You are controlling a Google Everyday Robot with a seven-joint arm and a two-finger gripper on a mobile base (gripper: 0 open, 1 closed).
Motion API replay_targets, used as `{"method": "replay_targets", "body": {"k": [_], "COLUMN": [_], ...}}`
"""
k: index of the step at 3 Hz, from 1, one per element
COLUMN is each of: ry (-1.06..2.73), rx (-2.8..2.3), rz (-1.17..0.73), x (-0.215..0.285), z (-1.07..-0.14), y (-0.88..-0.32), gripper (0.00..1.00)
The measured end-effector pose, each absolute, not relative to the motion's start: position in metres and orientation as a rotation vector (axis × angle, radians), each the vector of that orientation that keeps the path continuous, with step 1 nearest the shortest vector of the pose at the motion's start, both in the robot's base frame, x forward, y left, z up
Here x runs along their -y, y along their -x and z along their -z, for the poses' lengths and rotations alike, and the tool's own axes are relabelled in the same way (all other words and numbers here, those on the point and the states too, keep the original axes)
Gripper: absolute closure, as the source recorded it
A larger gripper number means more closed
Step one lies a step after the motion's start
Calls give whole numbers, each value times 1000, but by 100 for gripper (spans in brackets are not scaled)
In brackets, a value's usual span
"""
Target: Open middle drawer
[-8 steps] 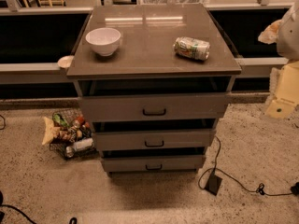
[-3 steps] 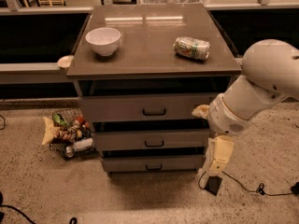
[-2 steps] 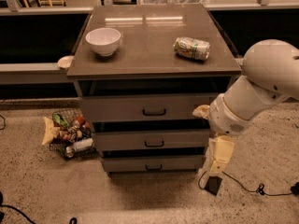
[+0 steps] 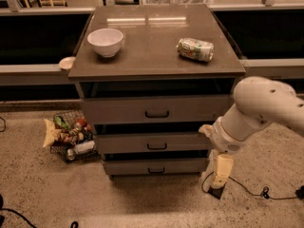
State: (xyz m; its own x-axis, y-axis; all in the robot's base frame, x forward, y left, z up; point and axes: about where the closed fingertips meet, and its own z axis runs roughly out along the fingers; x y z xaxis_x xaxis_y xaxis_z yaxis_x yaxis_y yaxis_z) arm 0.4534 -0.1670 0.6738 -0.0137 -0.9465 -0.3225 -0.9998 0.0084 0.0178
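The middle drawer (image 4: 154,143) is the second of three grey-brown fronts in the cabinet, with a small dark handle (image 4: 156,147) at its centre. It looks pushed in, about flush with the drawer below. My white arm (image 4: 256,109) reaches in from the right, in front of the cabinet's right edge. My gripper (image 4: 221,171) hangs down from it, low near the floor, to the right of the bottom drawer. It is apart from the middle drawer's handle and holds nothing that I can see.
The top drawer (image 4: 156,109) and bottom drawer (image 4: 156,166) have like handles. A white bowl (image 4: 105,41) and a can on its side (image 4: 195,49) sit on the cabinet top. A wire basket of snacks (image 4: 69,136) stands on the floor at left. Cables (image 4: 256,192) lie at right.
The arm has swung in from the far right edge to the cabinet's right side, then sunk a little lower and leftward. The drawers have not moved.
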Motion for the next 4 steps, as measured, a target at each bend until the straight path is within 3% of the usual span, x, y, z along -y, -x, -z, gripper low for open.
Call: {"method": "replay_targets", "body": {"k": [2,3,4], "ry": [2068,2028,2028], "rx": [-1991,-1959,-1958], "rz": [-278,-338,-338], "x": [187,194,194], "z": [-573,-520,-519], "y": [-493,-516,-516], "gripper": [0,0,0]}}
